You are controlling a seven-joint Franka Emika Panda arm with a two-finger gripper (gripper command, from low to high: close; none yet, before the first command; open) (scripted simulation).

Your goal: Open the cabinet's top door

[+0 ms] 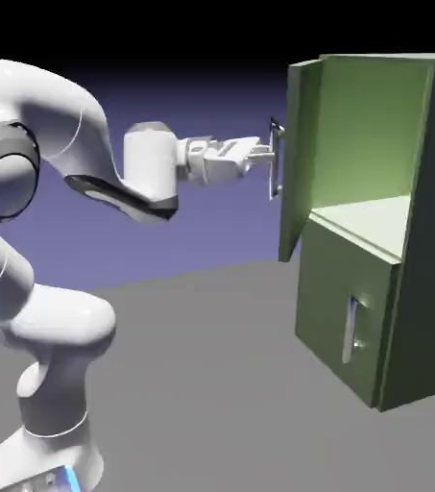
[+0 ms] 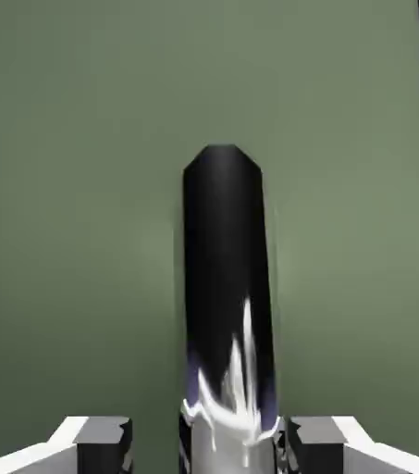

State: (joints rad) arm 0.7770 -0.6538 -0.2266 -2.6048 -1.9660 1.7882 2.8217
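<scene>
The olive-green cabinet (image 1: 432,240) stands at the exterior view's right. Its top door (image 1: 298,144) is swung out wide, showing the pale shelf (image 1: 374,219) inside. My gripper (image 1: 267,156) reaches level from the left to the door's vertical silver handle (image 1: 276,161). In the hand view the handle (image 2: 224,278) runs up from between my fingertips (image 2: 102,442) against the flat green door panel (image 2: 74,185). My gripper (image 2: 208,446) is open around the bar. A clear gap shows on the left side, and the right fingertip stands close to the bar.
The shorter lower door (image 1: 336,288) is closed, with its own silver handle (image 1: 353,332). Grey table surface (image 1: 211,384) spreads between my base and the cabinet. The open door's edge juts toward my arm.
</scene>
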